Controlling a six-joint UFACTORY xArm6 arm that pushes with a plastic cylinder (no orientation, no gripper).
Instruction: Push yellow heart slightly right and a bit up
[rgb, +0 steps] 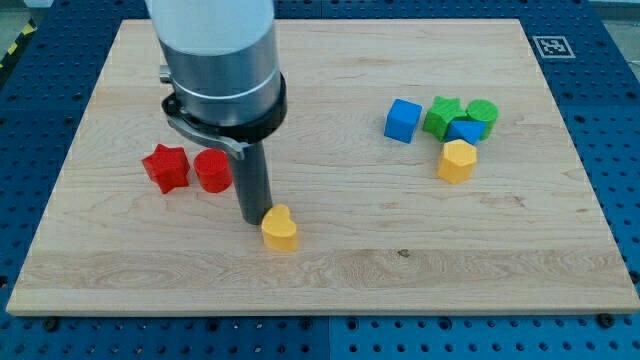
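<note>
The yellow heart (280, 229) lies on the wooden board (330, 270), below the middle and toward the view's left. My tip (254, 219) is at the lower end of the dark rod, just left of the yellow heart and touching or almost touching its left side. The arm's grey body above hides part of the board at the view's top left.
A red star (165, 166) and a red cylinder (212, 171) sit left of the rod. At the view's right are a blue cube (402, 120), a green star (441, 116), a green cylinder (482, 115), a small blue block (464, 131) and a yellow hexagon (456, 161).
</note>
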